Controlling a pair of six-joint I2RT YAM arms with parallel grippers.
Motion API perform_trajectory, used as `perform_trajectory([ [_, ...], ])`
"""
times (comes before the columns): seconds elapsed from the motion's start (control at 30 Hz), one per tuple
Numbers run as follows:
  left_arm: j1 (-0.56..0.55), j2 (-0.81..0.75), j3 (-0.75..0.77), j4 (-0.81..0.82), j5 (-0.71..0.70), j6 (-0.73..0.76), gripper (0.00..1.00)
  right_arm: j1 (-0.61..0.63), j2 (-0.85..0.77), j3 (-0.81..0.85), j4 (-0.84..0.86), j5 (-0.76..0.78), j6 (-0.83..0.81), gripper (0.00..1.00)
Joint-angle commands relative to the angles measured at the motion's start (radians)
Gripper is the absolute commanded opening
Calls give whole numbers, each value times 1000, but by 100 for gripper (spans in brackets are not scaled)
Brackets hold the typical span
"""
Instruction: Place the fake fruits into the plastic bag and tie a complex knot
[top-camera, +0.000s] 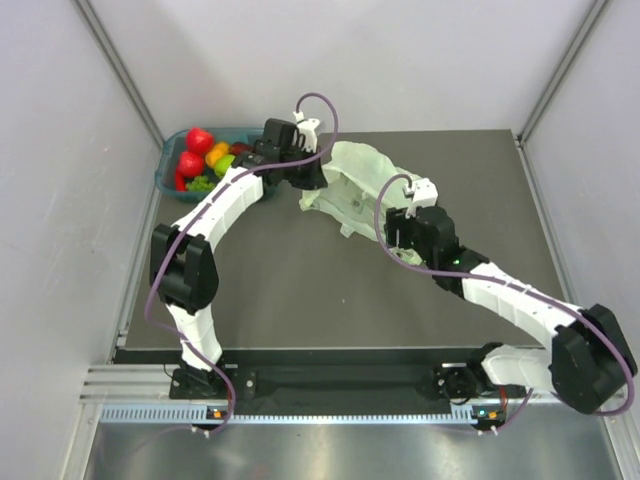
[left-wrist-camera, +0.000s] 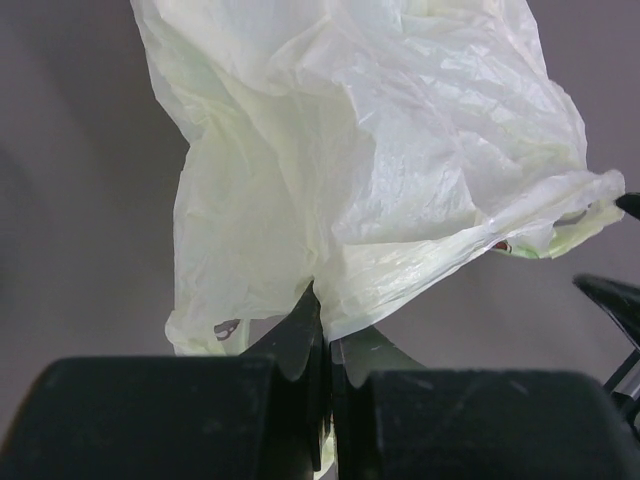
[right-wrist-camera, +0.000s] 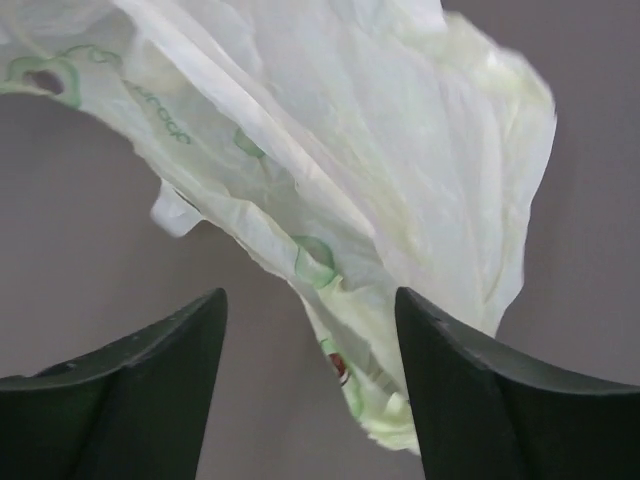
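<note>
Plastic bag (top-camera: 360, 185) is bunched at 12 o'clock on the dark table (top-camera: 330, 290), with table surface showing from the bag to the near edge. Left gripper (left-wrist-camera: 322, 325) is pressed together, pinching the bag's edge (clear only in its wrist view). Right gripper (right-wrist-camera: 310, 305) is spread, with film hanging between the fingers, seemingly untouched. Fake fruits (top-camera: 203, 155) sit in the teal basket (top-camera: 168, 175) at the 10 o'clock corner.

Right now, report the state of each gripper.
Left gripper: shut, pinching an edge of the plastic bag.
Right gripper: open; the bag hangs between its spread fingers, not clamped.
</note>
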Motion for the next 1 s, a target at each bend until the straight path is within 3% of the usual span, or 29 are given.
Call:
perform_trajectory([
  [0.0, 3, -26, 36, 20, 25, 40, 0, 30, -75, 59, 15, -118, -189, 70],
  [0.13, -2, -25, 37, 21, 22, 46, 0, 34, -25, 186, -70, -63, -287, 74],
  [0.27, -5, -23, 36, 17, 17, 55, 0, 51, 73, 287, -108, -44, -367, 93],
  [0.53, -7, -17, 44, 6, -3, 80, 0, 59, 276, 427, -157, 11, -433, 95],
  [0.73, -7, -5, 47, 3, -20, 89, 0, 56, 366, 447, -134, 51, -470, 80],
  [0.83, -7, 10, 56, 5, -23, 92, 0, 56, 357, 422, -130, 34, -447, 54],
  [0.87, -7, 15, 62, 5, -21, 95, 0, 62, 345, 413, -130, 26, -439, 32],
  [0.93, -7, 33, 68, 12, -17, 103, 0, 92, 305, 384, -137, 51, -415, 7],
  [0.97, -8, 40, 73, 18, -1, 107, 0, 106, 294, 381, -145, 75, -406, 0],
])
